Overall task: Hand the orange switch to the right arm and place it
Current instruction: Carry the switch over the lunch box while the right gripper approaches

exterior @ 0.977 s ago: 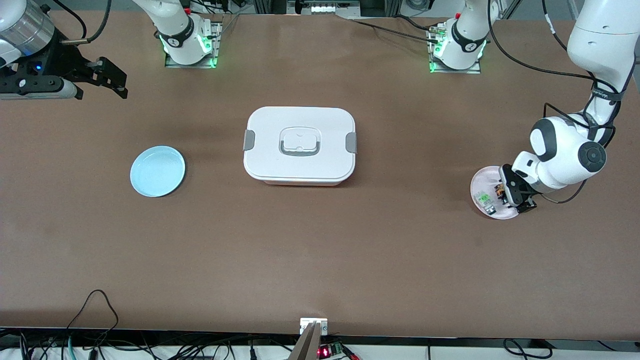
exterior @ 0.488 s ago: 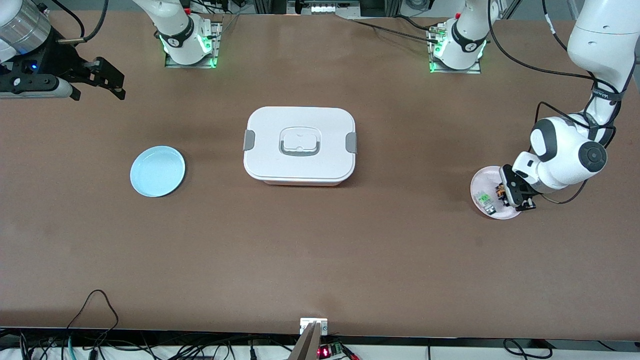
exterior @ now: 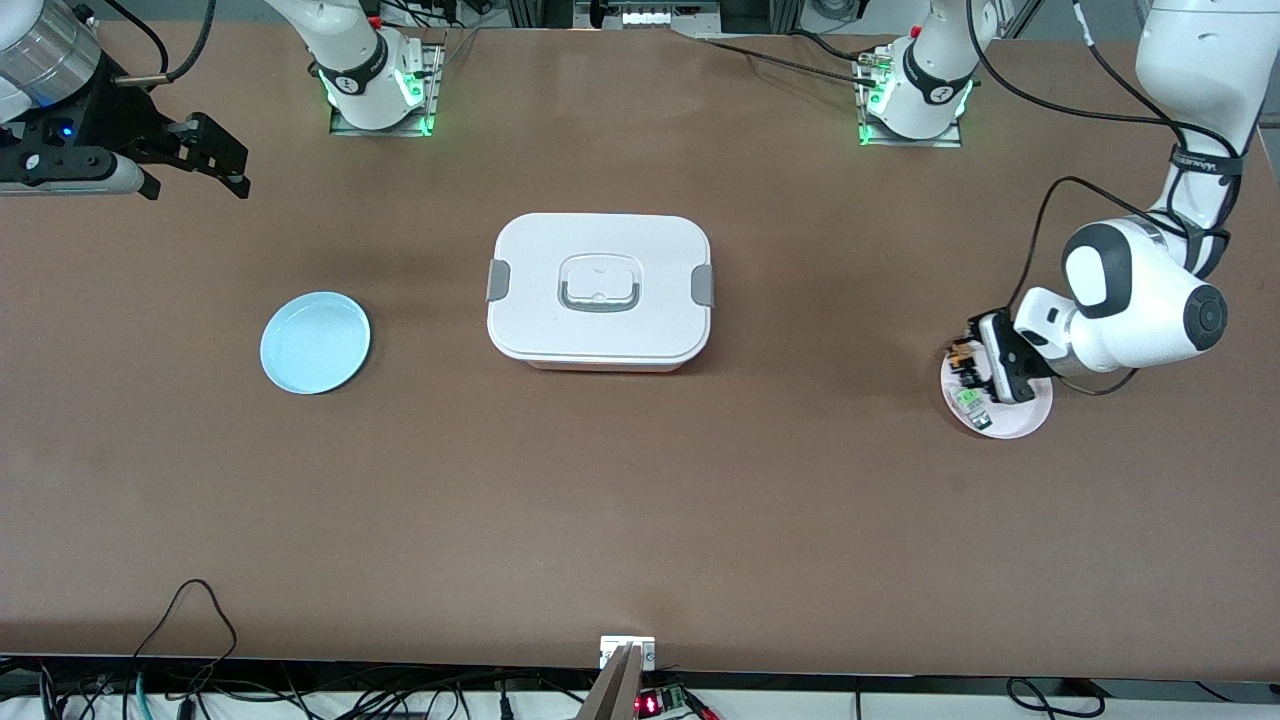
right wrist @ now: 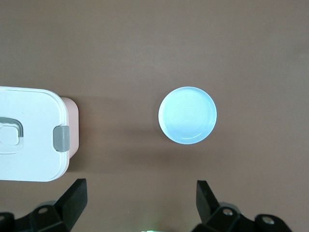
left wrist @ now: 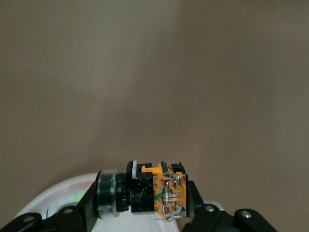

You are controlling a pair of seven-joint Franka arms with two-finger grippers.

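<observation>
The orange switch point(exterior: 964, 357), a small black body with orange markings, is clamped between the fingers of my left gripper point(exterior: 970, 366). It hangs just over the rim of the pale pink plate point(exterior: 1031, 417) at the left arm's end of the table. The left wrist view shows the orange switch point(left wrist: 155, 192) gripped crosswise in the left gripper point(left wrist: 143, 199), with the pink plate point(left wrist: 50, 194) below. My right gripper point(exterior: 226, 156) waits open and empty, high over the right arm's end of the table, as the right gripper point(right wrist: 141, 194) also shows in its wrist view.
A small clear-and-green part point(exterior: 970, 401) lies on the pink plate. A white lidded box point(exterior: 600, 290) with grey latches stands mid-table. A light blue plate point(exterior: 315, 342) sits between the box and the right arm's end; the same blue plate point(right wrist: 187, 115) shows under the right wrist.
My left gripper has shut on the orange switch, lifted it off the pink plate and swung it toward the plate's rim nearest the box. The right arm has barely shifted.
</observation>
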